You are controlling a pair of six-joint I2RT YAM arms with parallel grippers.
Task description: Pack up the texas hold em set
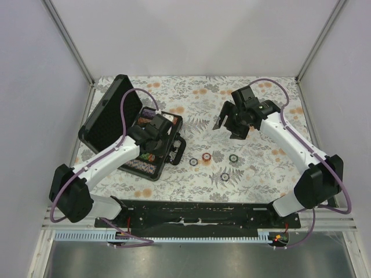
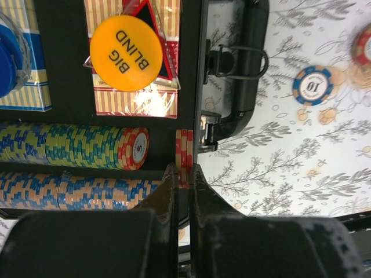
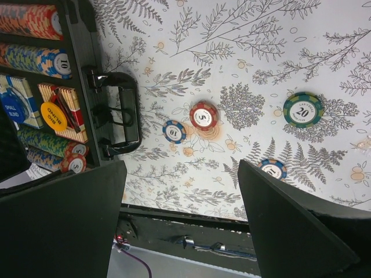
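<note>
Wide view first: the fern-and-flower patterned desk (image 1: 255, 174). Under the left hand (image 2: 184, 184) sits the big black hinged briefcase (image 1: 107, 113), open, with its lid tipped back on the side away from that hand.

The left hand is right over the case's handle-side wall. It is clenched tight on a thin stack of red-and-cream poker chips (image 2: 184, 152), held edge-on against that wall. The right hand (image 3: 181, 174) hangs well apart from the case, above bare cloth, fingers spread wide and grasping nothing.

Inside the case, just beside the left hand's fingertips, lies a row of yellow-green-and-blue chips (image 2: 69, 145) capped by a red five. A blue-and-orange chip row (image 2: 75, 194) lies alongside it. Beyond them sits a reddish striped card deck (image 2: 136, 95), topped by a small red-edged black triangle (image 2: 153, 16) and an orange round "BIG BLIND" disc (image 2: 127, 52). The black carry handle (image 2: 239, 75) is just outside the wall.

Below the right hand, four loose chips lie flat on the cloth. There's a green twenty chip (image 3: 303, 109), a red five chip (image 3: 204, 116) and a blue ten chip (image 3: 174, 131). A second blue-rimmed chip (image 3: 272, 168) is half hidden behind one of that hand's fingers.
</note>
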